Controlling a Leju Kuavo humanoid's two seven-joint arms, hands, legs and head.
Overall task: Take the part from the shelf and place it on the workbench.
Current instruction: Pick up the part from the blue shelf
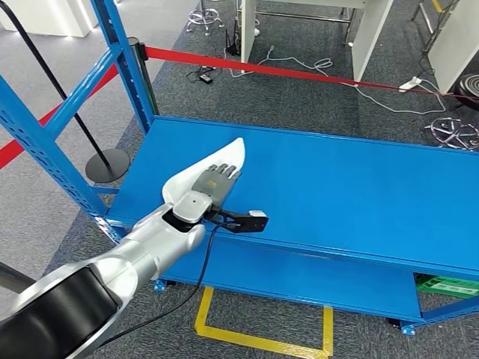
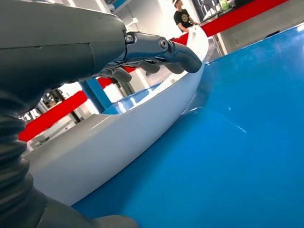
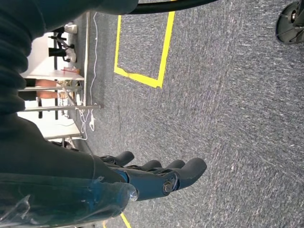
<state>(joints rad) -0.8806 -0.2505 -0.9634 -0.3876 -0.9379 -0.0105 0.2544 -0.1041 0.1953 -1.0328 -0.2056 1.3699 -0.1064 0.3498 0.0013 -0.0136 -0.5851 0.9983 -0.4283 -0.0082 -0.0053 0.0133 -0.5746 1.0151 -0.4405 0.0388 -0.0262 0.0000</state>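
Note:
The part [image 1: 233,155] is a long white curved shell lying on the blue shelf deck [image 1: 350,187], near its left end. My left hand [image 1: 218,182] reaches over it, fingers stretched flat along its top. In the left wrist view the fingers [image 2: 172,50] hover just above the shell's rim [image 2: 118,137] with a gap showing beneath them, and the shell rests on the blue deck [image 2: 232,156]. My right hand [image 3: 154,175] hangs over the grey carpet with its fingers loosely extended and nothing in it.
Blue shelf uprights [image 1: 127,63] rise at the left. A red barrier tape [image 1: 271,69] and a stanchion base [image 1: 107,164] lie behind. Yellow floor tape [image 1: 260,340] marks the carpet in front, a green crate [image 1: 446,286] sits under the shelf's right end, and a person [image 2: 185,16] stands far off.

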